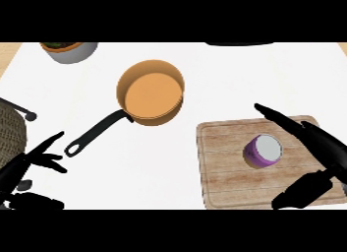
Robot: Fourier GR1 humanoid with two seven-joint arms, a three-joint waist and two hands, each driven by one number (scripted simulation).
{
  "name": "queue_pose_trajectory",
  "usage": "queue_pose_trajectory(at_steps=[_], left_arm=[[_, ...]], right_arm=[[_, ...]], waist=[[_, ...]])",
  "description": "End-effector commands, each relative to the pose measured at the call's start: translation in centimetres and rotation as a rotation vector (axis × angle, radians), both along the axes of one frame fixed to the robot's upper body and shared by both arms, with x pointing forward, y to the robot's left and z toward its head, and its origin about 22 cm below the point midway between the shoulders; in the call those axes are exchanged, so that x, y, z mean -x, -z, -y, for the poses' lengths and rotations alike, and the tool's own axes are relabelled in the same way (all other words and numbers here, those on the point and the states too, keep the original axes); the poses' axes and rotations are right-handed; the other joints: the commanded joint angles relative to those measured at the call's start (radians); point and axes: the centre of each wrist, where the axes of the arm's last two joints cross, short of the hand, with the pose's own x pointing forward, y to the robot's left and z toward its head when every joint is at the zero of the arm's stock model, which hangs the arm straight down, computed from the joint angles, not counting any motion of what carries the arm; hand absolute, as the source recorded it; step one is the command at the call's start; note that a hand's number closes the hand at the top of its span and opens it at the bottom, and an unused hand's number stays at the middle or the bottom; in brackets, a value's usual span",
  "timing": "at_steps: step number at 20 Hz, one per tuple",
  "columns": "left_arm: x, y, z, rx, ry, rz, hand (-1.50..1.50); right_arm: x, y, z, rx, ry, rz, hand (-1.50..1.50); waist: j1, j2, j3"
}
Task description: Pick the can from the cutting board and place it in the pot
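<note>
A purple can (pixel 264 150) with a pale top stands upright on the wooden cutting board (pixel 227 172) at the lower right. My right hand (pixel 321 147) hovers over the board just right of the can, open, with straight fingers stretched past it toward the far side and the thumb (pixel 303 189) low near the board's front edge. The can sits in the gap between fingers and thumb, untouched. An orange pot (pixel 153 93) with a long black handle (pixel 96 133) lies at centre left. My left hand (pixel 27 165) rests open at the lower left.
A grey bowl (pixel 71 50) with dark contents stands at the far left. A woven basket (pixel 0 133) with a black rod across it fills the left edge. A dark object (pixel 238 44) shows at the top edge.
</note>
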Motion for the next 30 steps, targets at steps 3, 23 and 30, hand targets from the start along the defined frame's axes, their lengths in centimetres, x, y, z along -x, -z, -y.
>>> queue_pose_trajectory(at_steps=[3, 23, 30], left_arm=[[0.5, 6.1, 3.6, 0.374, -0.064, -0.183, 0.00], [-3.7, 2.5, 11.4, 0.505, -0.189, -0.258, 0.00], [-4.5, 1.6, 12.3, 0.513, -0.189, -0.232, 0.00]], right_arm=[[0.2, 1.2, 0.5, 0.087, -0.002, -0.078, -1.50], [-1.4, 5.2, 2.7, -0.274, -0.019, -0.133, -1.50], [-1.3, 10.1, 4.7, -0.340, 0.020, -0.213, -1.50]], waist=[[0.010, 0.013, -0.028], [0.019, 0.001, -0.023], [0.019, 0.002, -0.023]])
